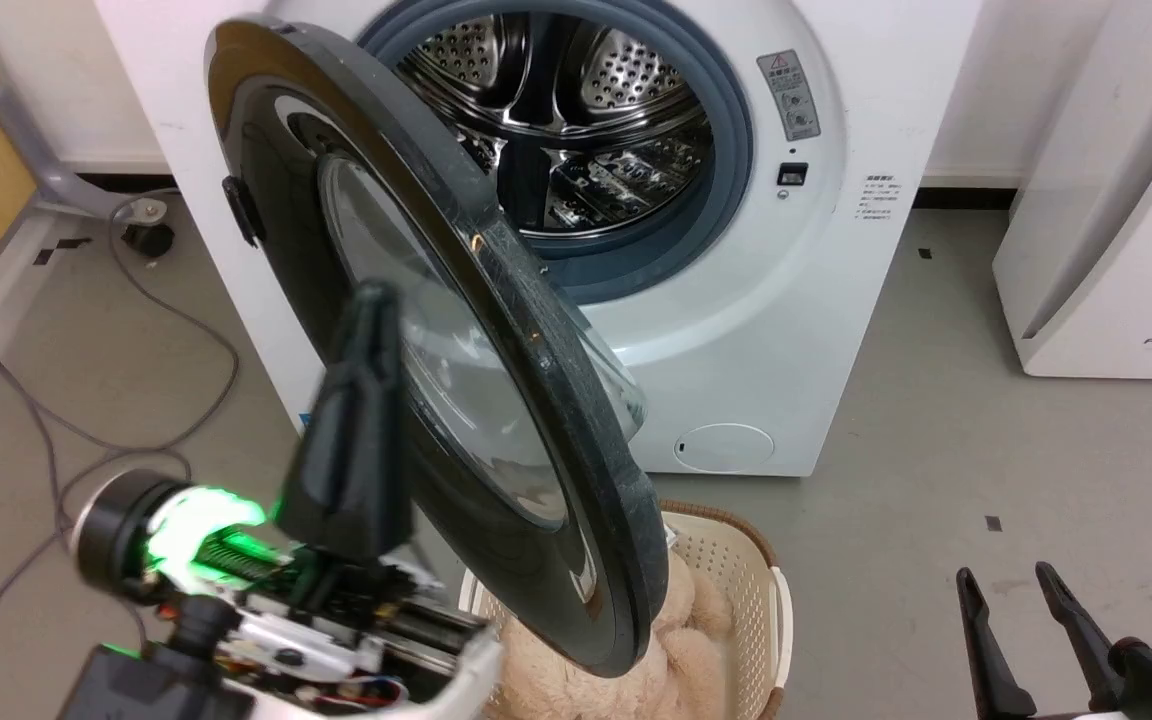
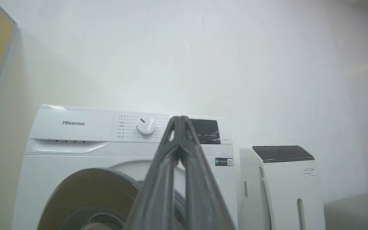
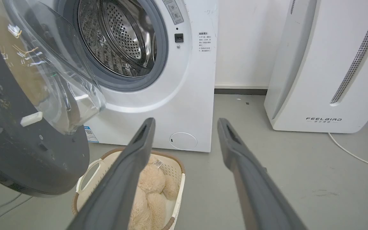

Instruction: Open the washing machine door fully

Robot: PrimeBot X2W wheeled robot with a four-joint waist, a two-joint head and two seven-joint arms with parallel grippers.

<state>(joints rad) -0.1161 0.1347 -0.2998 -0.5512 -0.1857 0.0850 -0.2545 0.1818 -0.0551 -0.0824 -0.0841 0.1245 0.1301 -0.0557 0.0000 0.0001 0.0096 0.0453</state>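
Observation:
The white washing machine [image 1: 816,300] stands ahead with its steel drum [image 1: 576,110] exposed. The glossy black washing machine door [image 1: 536,330] is swung partway out, its rim toward me and its glass bowl [image 3: 59,80] facing the drum. My left gripper [image 1: 373,300] is shut with nothing in it, fingers pointing up on the door's outer side; contact cannot be told. In the left wrist view the shut left gripper [image 2: 180,118] rises past the door [image 2: 88,191] before the control panel. My right gripper [image 1: 1006,578] hangs open at the lower right, apart from the door [image 3: 18,153]; its open fingertips [image 3: 149,124] point at the machine's base.
A cream basket [image 1: 766,590] holding a beige plush toy [image 3: 152,188] sits on the floor under the door's lower rim. A white FEELBIRD appliance [image 3: 324,64] stands right of the machine. Grey cables [image 1: 166,310] trail over the floor at left. Bare grey floor [image 1: 936,450] lies right.

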